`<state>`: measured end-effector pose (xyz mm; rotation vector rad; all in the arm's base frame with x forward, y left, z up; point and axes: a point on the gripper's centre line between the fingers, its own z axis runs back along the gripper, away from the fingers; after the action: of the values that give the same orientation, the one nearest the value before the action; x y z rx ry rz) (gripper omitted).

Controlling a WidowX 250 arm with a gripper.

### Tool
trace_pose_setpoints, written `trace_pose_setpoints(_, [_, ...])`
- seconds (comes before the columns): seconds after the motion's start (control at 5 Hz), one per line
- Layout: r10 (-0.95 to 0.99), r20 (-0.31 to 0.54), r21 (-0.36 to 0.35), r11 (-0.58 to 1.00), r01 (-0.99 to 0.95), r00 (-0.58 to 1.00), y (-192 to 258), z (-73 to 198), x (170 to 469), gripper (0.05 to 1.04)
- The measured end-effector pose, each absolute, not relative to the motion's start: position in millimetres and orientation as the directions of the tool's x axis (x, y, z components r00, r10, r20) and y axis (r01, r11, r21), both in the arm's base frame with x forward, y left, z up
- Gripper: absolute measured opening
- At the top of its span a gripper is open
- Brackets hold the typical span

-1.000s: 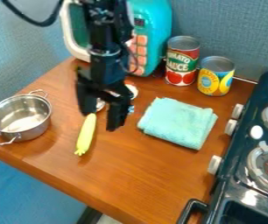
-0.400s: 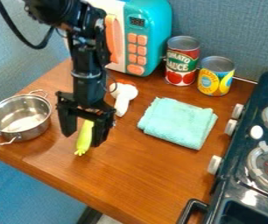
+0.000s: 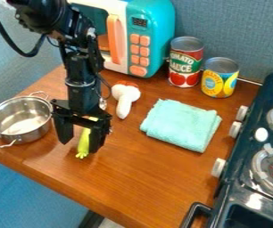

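The black arm (image 3: 79,71) is coming down from the upper left, and its tool (image 3: 79,147) is hanging low over the bench (image 3: 157,182). The tool's jaws are standing spread, one on each side of a slender yellow-green toy vegetable (image 3: 83,143). The vegetable is lying on the bench, its frilled end pointing towards the near edge; whether either jaw is touching it, I cannot tell. A shiny metal pot (image 3: 21,120) with wire handles is sitting just beside the tool, on the view's left. Behind and to the right, a white toy with an orange-red top (image 3: 126,95) is resting near a teal toy microwave (image 3: 163,31). A folded mint towel (image 3: 182,124) is lying farther right, with a tomato sauce can (image 3: 185,62) and a yellow-and-blue can (image 3: 219,78) standing behind it. A dark toy stove (image 3: 246,178) is occupying the right side.
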<state>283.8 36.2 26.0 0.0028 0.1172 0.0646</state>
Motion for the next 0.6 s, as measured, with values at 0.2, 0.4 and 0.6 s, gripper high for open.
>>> trace_pose_setpoints(0.2, [0.072,-0.099,0.013,0.997,-0.071,0.993,36.8,21.2,283.0,1.001])
trace_pose_setpoints(0.4, [0.098,-0.063,0.016,0.995,-0.098,0.993,36.9,19.0,281.0,0.962])
trace_pose_setpoints(0.6, [0.110,-0.054,0.016,0.994,-0.110,0.992,36.6,18.8,278.4,0.688])
